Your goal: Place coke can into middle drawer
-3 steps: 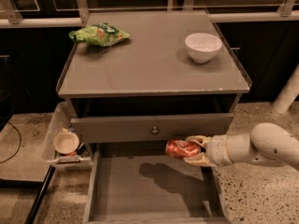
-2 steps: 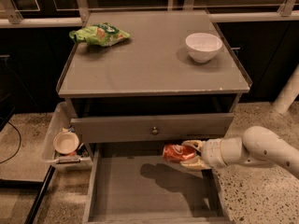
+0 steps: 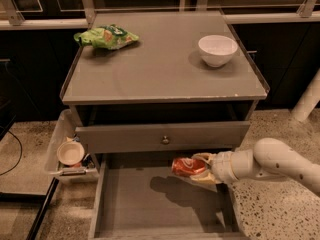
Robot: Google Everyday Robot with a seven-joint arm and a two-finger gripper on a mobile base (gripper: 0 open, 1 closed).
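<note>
My gripper [image 3: 199, 168] reaches in from the right, its pale fingers pinching the coke can [image 3: 185, 166], which is held on its side above the right part of the open middle drawer [image 3: 150, 204], just below the knobbed drawer front [image 3: 125, 136]. The can's white marking shows but is not legible, and its right end is hidden between my fingers. The print on the green chip bag [image 3: 106, 36] is likewise unreadable, and the drawer's near edge is cut off.

Nothing legible; coke can [image 3: 184, 166] in claw [image 3: 201, 167] unreadable
</note>
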